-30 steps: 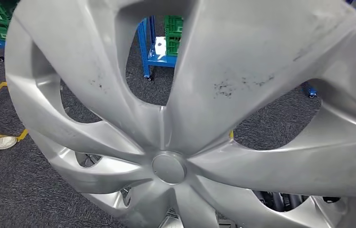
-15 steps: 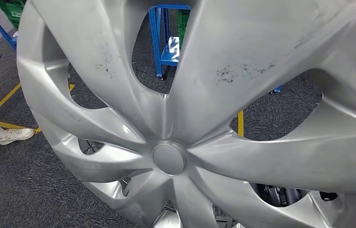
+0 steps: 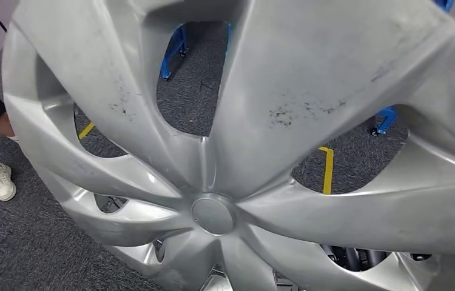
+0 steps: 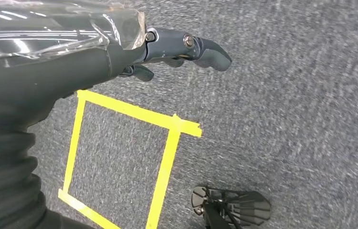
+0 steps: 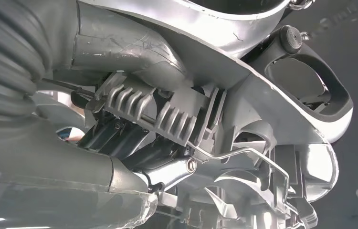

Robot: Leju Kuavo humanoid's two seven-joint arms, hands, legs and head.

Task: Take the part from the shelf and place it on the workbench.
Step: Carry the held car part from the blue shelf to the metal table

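The part is a silver hubcap with broad spokes and black scuffs, held up close before my head camera and tilted. From behind, my right hand grips its ribbed back, with dark fingers among the plastic clips and the wire ring. Dark fingers show through a lower right opening in the head view. My left hand hangs over the grey carpet, its dark fingers stretched out with nothing in them.
A person's leg and white shoe stand at the left on the grey carpet. Blue frame legs on casters show through the hubcap's openings. Yellow tape marks the floor, forming a square below my left hand.
The whole scene behind the hubcap has shifted: the blue rack slid up and away, the yellow tape came into the right opening, and the person now stands nearer. The hubcap keeps its place.
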